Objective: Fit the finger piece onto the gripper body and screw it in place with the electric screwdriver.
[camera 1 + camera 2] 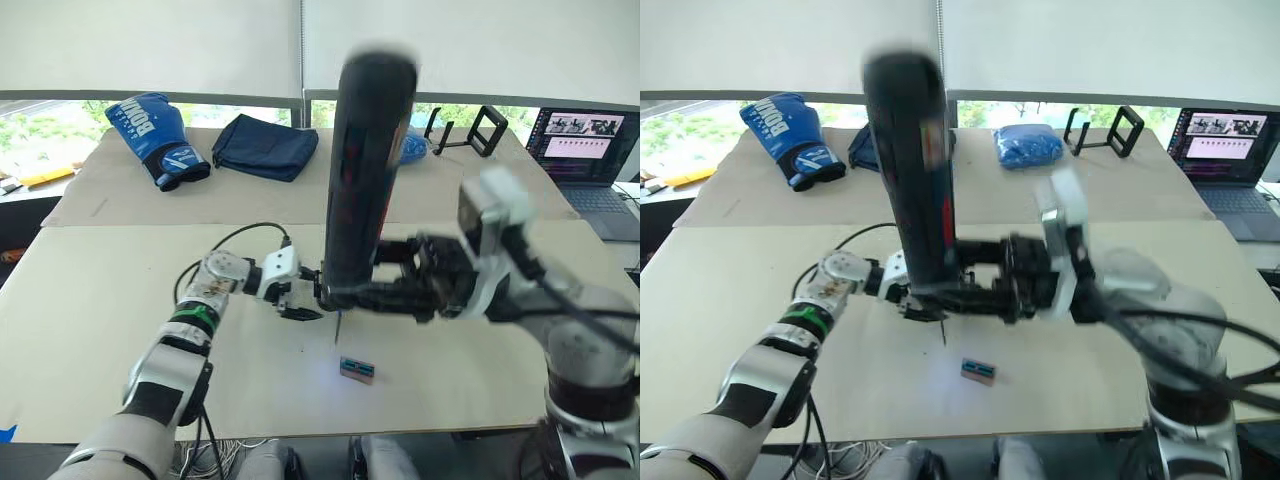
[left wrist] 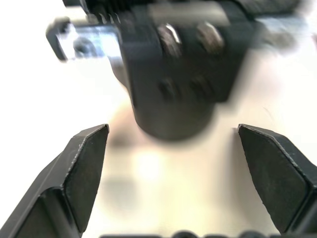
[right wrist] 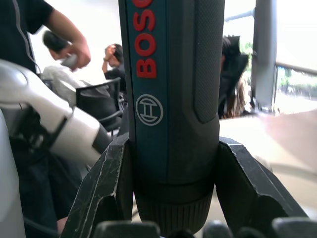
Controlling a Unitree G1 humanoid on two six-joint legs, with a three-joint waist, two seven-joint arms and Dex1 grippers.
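1. Nearest the head camera is the electric screwdriver (image 1: pixel 365 170), a thick black cylinder standing nearly upright, its butt end toward the camera and its thin metal bit pointing down at the table (image 1: pixel 90 330), with a small glow on the paper under the tip.
2. The right gripper (image 1: pixel 345 293) is clenched around the screwdriver's lower body; the right wrist view shows what the head views blur: both black fingers (image 3: pixel 106 188) pressed against the barrel on either side, with red lettering and a round logo on the casing.
3. The left gripper (image 1: pixel 300 300) sits just beside the bit, low over the table. The left wrist view shows its fingers (image 2: pixel 81 168) spread wide apart, holding nothing, with a blurred black part bearing two screws ahead of them; I cannot tell whether that is the gripper body.
4. A small green-and-tan block (image 1: pixel 357 370) lies on the table just in front of the bit.
5. The table is covered in beige paper. On its far part lie a blue boxing glove (image 1: pixel 155 138), a dark blue pouch (image 1: pixel 265 147), a blue bundle (image 1: pixel 1030 145) and a black stand (image 1: pixel 480 130); a laptop (image 1: pixel 590 150) sits at the right.
6. The right wrist view shows people behind, one seated, one holding an object.
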